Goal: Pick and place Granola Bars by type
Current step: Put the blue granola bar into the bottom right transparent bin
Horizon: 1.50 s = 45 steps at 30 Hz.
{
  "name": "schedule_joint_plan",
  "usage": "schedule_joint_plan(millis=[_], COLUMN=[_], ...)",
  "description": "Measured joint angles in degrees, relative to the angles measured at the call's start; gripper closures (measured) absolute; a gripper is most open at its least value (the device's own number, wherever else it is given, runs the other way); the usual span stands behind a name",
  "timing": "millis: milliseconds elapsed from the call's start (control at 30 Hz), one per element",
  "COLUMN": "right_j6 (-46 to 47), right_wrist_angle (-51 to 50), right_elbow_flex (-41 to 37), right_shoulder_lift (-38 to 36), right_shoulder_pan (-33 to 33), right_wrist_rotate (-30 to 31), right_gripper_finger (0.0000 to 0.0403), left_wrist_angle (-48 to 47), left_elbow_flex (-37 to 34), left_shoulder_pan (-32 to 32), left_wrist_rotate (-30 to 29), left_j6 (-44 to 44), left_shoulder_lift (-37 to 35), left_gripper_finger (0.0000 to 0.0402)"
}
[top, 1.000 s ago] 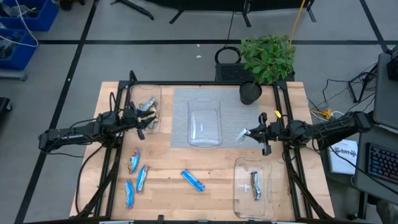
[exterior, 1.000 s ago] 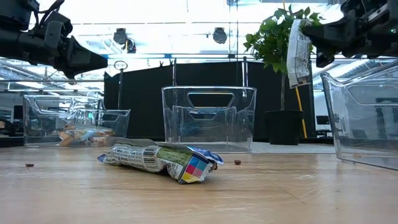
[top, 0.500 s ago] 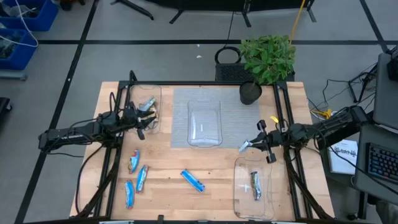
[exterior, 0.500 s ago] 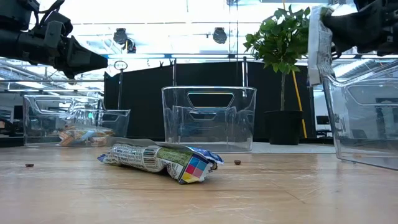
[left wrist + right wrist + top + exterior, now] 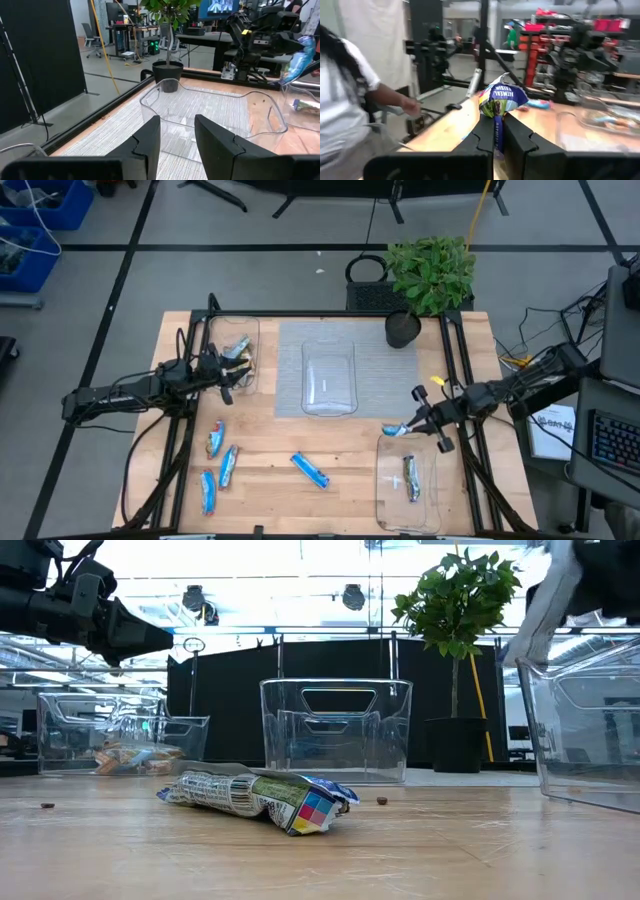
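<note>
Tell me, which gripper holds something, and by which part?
The right gripper pinches a granola bar by one end of its wrapper. The left gripper holds nothing.

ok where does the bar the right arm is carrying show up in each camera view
High view: held bar at the right gripper, over the right tray's far rim.
Low view: bar hangs at upper right, above that tray.
Left wrist view: bar at far right.
Right wrist view: bar pinched between the jaws, centre.
Shared landmark: the potted plant.

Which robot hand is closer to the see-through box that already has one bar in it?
The right. The right gripper, shut on a blue bar, hovers at the far rim of that tray. The left gripper waits across the table beside another tray.
</note>
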Motion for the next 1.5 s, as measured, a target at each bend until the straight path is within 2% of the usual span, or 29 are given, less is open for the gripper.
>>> schedule_joint_plan(millis=[200,733,933,1200,1500], right_j6=[-0.5,-0.5,3.5,5.9,4.0], right_wrist_angle=[3.5,2.0,2.1,-3.5,-9.5], right_elbow_flex=[0.1,1.0,1.0,7.4,16.7], right_shoulder_lift=[0.0,0.3,0.8,7.1,16.7], right_shoulder_pan=[2.8,4.9,4.9,7.2,12.2], right_wrist_rotate=[-1.0,-0.9,0.8,4.0,3.9], right_gripper_finger=[0.0396,0.0396,0.0396,0.0396,0.0396], left_wrist_angle=[0.0,0.0,0.0,0.0,0.0], left_elbow_flex=[0.0,0.0,0.0,0.0,0.0], left_shoulder_pan=[0.0,0.0,0.0,0.0,0.0], left_wrist_rotate=[0.0,0.0,0.0,0.0,0.0], left_j6=[0.0,-0.1,-0.1,-0.1,-0.1], left_shoulder_lift=[0.0,0.0,0.0,0.0,0.0], left_gripper_finger=[0.0275,0.0275,0.0275,0.0275,0.0275])
